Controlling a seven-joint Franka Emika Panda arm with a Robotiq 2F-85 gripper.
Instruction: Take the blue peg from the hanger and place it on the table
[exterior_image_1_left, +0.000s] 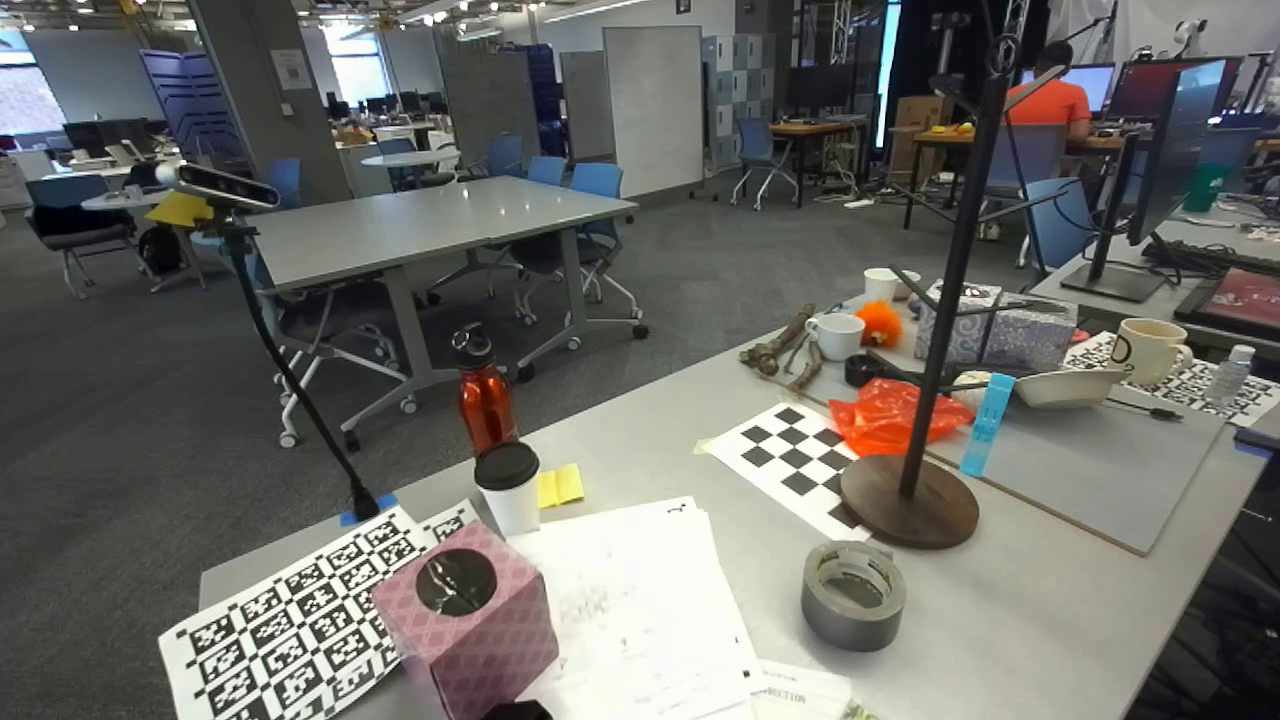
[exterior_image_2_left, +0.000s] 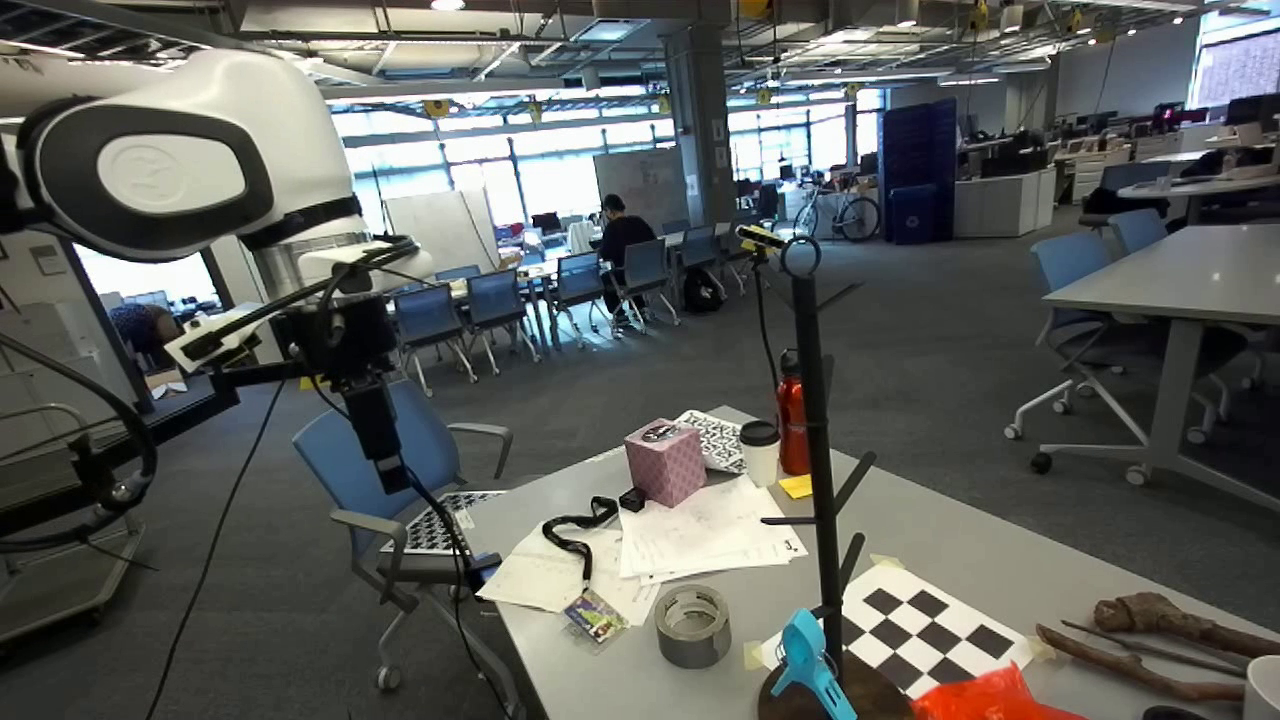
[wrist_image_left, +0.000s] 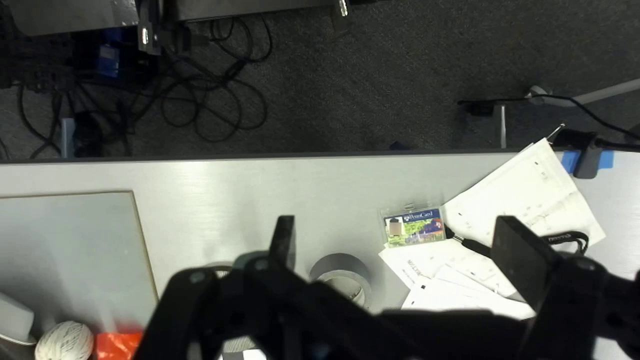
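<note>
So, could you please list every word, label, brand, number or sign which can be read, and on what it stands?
"PennCard": on the ID card, in the wrist view.
Too small or blurred to read: print on the papers, black lanyard and tape roll; the notice on the pillar; marks on the robot arm, blue bin and beige mug.

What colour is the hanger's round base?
Dark brown. The hanger's round base shows best in an exterior view, where it is fully in frame.

Blue peg tilted on upright hanger, pale table beneath.
</note>
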